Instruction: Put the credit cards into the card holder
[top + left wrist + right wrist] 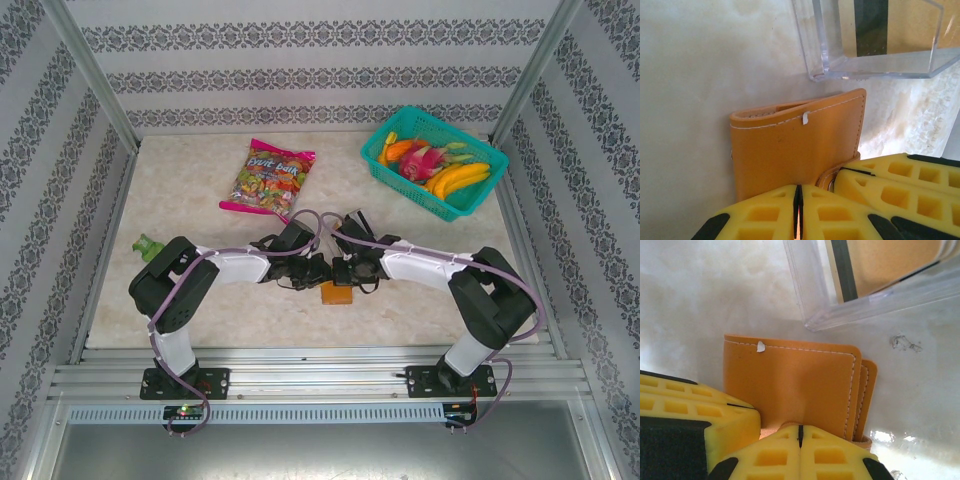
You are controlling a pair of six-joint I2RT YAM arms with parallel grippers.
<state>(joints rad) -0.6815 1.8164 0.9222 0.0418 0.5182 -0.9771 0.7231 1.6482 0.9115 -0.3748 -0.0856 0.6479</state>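
You could read nothing for certain. The colourful snack bag point(267, 178) carried a line of large pale lettering across its upper part, but in the top view it was too small to make out.

2 black-and-white arms point(235, 268) trail purple cables point(310, 213); yellow fingers point(770, 215) (grid-pocketed, black-trimmed).

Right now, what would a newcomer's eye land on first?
The closed orange card holder at mid-table, with the left gripper and right gripper shut at its edge. Beside it, a clear tray holding credit cards. Far right, a teal basket of bright fruit.
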